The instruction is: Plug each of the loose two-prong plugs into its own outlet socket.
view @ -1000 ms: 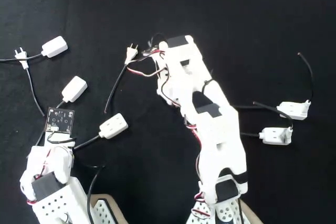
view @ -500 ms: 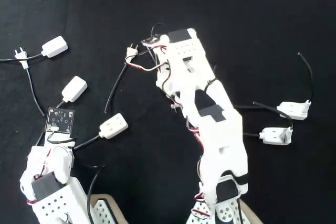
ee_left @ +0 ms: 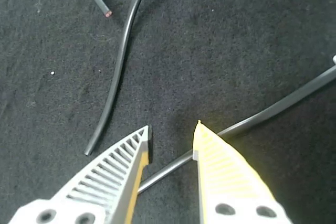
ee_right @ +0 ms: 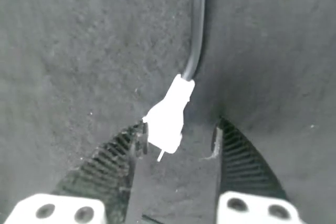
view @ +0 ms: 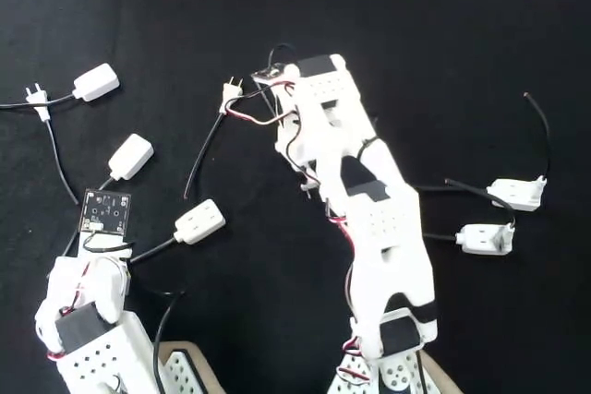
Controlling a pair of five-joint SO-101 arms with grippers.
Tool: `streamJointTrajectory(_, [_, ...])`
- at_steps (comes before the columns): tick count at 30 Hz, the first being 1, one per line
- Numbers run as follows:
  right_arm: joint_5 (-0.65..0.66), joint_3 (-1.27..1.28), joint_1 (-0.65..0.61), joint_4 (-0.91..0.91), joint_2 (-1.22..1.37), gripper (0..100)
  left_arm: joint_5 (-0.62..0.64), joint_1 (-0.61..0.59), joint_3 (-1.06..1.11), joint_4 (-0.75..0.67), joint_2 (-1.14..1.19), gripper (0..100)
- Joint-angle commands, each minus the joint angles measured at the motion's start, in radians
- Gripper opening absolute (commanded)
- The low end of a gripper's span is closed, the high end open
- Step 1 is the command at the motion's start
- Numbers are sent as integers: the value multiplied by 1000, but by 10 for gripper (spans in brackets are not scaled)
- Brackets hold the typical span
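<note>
plug lies flat on the black worktop. we see it between the wide-spread fingers of our right pincer, just beside one finger. our left pincer gapes over a cable.

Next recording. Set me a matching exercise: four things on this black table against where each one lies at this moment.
Things:
1. white two-prong plug on a black cord, by the extended arm
2. second white two-prong plug
3. thin black cable
4. pair of white plastic outlet sockets

Places:
A. under the left arm's open jaws
B. far right, side by side
C. between the right arm's open jaws
D. far left, beside a lone white socket

Pairs: 1-C, 2-D, 3-A, 4-B
</note>
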Motion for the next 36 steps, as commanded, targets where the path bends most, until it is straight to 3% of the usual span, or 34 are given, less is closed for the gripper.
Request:
streamJointTrajectory(1, [-6,-48,-12,-15,28,201,-12,7,5,9,-9,145])
streamJointTrajectory(8, [-6,-58,-69,38,82,198,-12,7,5,9,-9,145])
streamJointTrajectory(12, [-8,-61,-69,46,85,54,-12,7,5,9,-9,145])
streamJointTrajectory(17, [-3,-56,-64,86,65,58,-12,7,5,9,-9,145])
streamJointTrajectory(20, [-6,-59,-54,86,42,86,-12,7,5,11,-9,145])
streamJointTrajectory(27, [-9,-50,-48,87,-53,382,-12,7,5,11,-9,145])
streamJointTrajectory(36, [-57,-21,8,89,-173,266,-12,7,5,11,-9,145])
